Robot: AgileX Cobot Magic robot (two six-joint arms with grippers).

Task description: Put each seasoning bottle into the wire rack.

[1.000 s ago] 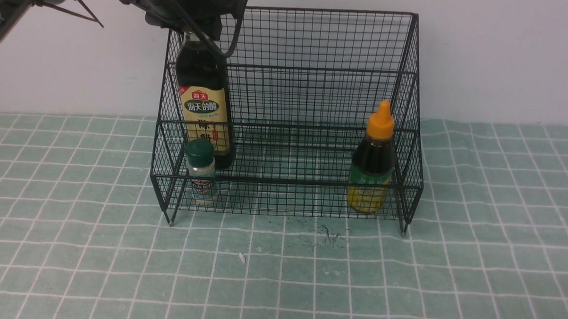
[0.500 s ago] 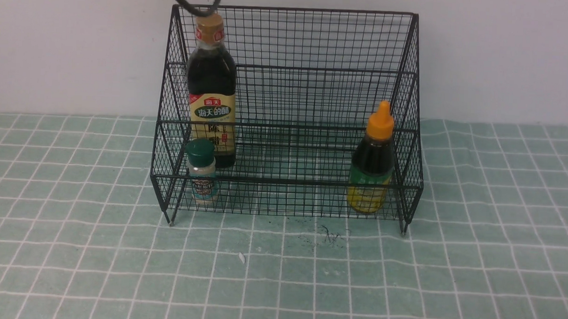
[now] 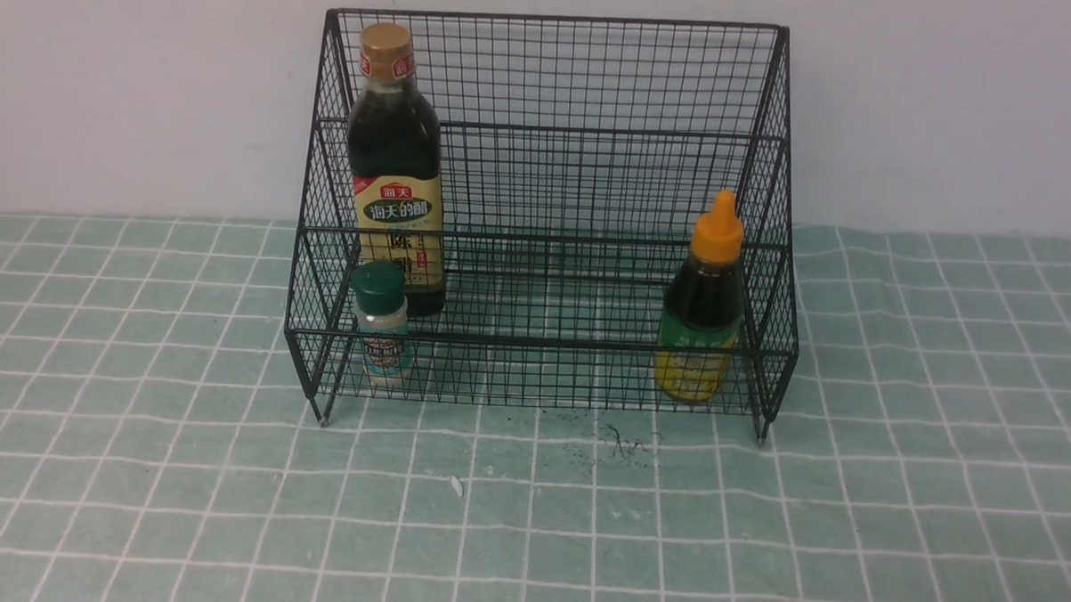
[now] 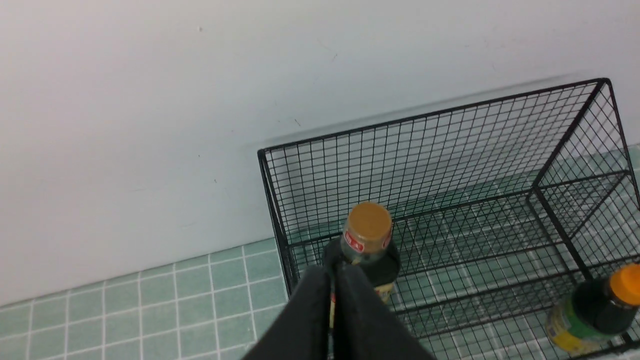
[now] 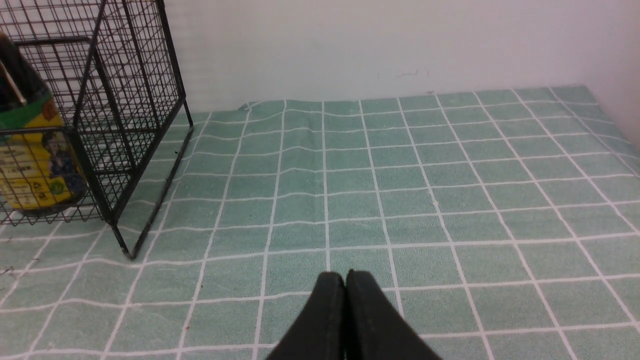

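Observation:
All three seasoning bottles stand upright inside the black wire rack [image 3: 597,71]. The tall dark vinegar bottle [image 3: 396,154] with its gold cap is at the rack's left. The tiny green-lidded shaker [image 3: 380,327] sits just in front of it. On the right side of the front tier is the squat bottle [image 3: 702,316] with the orange nozzle. Neither arm shows in the front view. My left gripper [image 4: 332,270] is shut and empty, up above the vinegar bottle [image 4: 369,227] and clear of it. My right gripper [image 5: 345,277] is shut and empty over the cloth, to the right of the rack [image 5: 135,100].
A green checked cloth [image 3: 528,515] covers the table, with a white wall [image 3: 952,111] right behind the rack. A small white scrap [image 3: 456,486] and dark specks [image 3: 624,444] lie on the cloth in front of the rack.
My left gripper let go of the vinegar bottle's top, rose out of the front view and closed. The bottle now stands free and straighter. The right arm has not moved.

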